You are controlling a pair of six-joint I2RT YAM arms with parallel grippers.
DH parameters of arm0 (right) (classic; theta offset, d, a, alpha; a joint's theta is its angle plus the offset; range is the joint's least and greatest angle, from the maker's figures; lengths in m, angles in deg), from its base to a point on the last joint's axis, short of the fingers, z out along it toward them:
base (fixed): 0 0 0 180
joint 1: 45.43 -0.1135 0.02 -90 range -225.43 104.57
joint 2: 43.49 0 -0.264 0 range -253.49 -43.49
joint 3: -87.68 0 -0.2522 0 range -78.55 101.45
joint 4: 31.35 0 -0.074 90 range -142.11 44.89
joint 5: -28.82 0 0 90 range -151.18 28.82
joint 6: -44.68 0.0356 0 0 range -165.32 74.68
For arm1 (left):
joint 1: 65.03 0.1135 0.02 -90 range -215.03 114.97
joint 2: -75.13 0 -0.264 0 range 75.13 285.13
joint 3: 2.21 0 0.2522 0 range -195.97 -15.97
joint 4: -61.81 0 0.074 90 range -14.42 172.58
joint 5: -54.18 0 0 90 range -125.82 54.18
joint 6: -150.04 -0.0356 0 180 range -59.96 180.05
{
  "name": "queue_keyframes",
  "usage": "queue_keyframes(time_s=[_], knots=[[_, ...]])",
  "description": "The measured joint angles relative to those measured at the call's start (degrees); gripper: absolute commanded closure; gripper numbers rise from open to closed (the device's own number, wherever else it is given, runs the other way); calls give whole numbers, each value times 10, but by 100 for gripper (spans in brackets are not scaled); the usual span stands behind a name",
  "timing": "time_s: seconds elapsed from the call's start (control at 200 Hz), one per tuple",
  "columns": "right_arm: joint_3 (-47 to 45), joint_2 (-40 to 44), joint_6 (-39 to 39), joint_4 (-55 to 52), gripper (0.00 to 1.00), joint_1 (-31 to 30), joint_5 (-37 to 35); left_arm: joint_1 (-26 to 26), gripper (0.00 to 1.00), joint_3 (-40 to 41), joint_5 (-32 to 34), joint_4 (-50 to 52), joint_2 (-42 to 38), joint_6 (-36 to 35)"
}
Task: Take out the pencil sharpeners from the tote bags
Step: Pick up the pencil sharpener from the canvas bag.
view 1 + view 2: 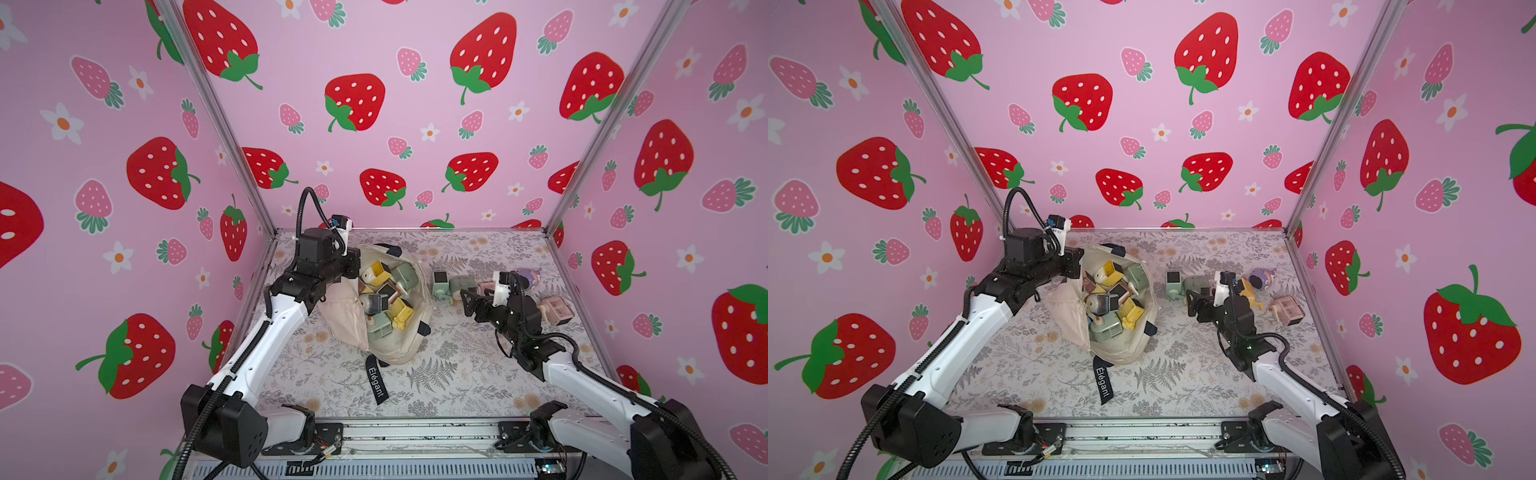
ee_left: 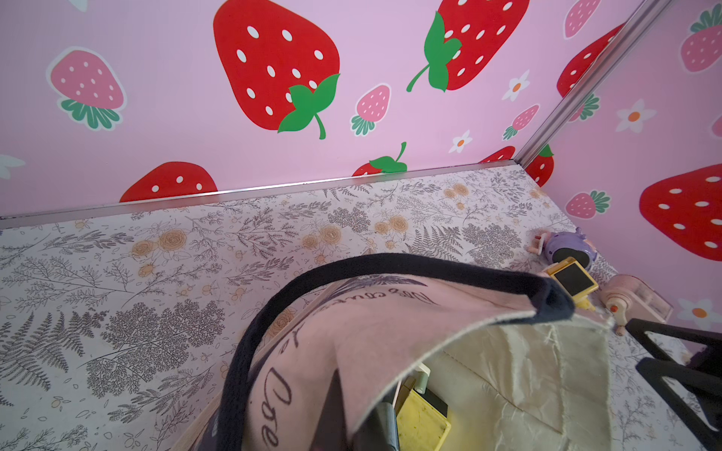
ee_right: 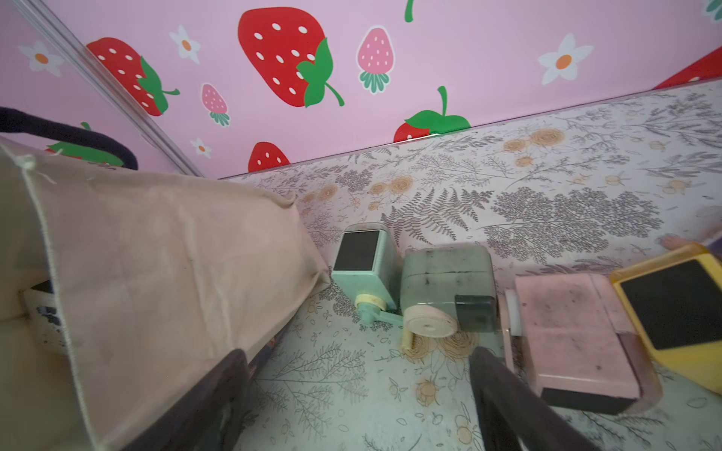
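Slumping canvas tote (image 1: 341, 320) cradles boxy plastic sharpeners (image 1: 379, 273).

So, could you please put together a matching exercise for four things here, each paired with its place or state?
1 tote bag
2 purple sharpener
3 Élégant strap
4 right fingers

A apart, nothing between them
B black, flat on the table
C mouth open, sharpeners inside
D beside a yellow sharpener

Pairs: 1-C, 2-D, 3-B, 4-A

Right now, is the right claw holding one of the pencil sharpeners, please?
No, the right claw stands open and empty, just short of a sage green pencil sharpener.
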State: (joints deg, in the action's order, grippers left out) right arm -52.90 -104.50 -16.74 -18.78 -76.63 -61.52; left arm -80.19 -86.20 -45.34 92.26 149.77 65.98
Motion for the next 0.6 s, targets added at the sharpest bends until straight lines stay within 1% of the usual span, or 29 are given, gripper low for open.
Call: queue_keyframes(time_s=[0.155, 0.38, 0.6], knots=[[7, -9, -24, 22, 12, -45, 9, 0, 100, 0, 0, 0, 0, 0], [23, -13, -44, 49, 12, -94, 19, 0, 100, 0, 0, 0, 0, 0], [43, -3, -70, 64, 12, -166, 29, 0, 100, 0, 0, 0, 0, 0]])
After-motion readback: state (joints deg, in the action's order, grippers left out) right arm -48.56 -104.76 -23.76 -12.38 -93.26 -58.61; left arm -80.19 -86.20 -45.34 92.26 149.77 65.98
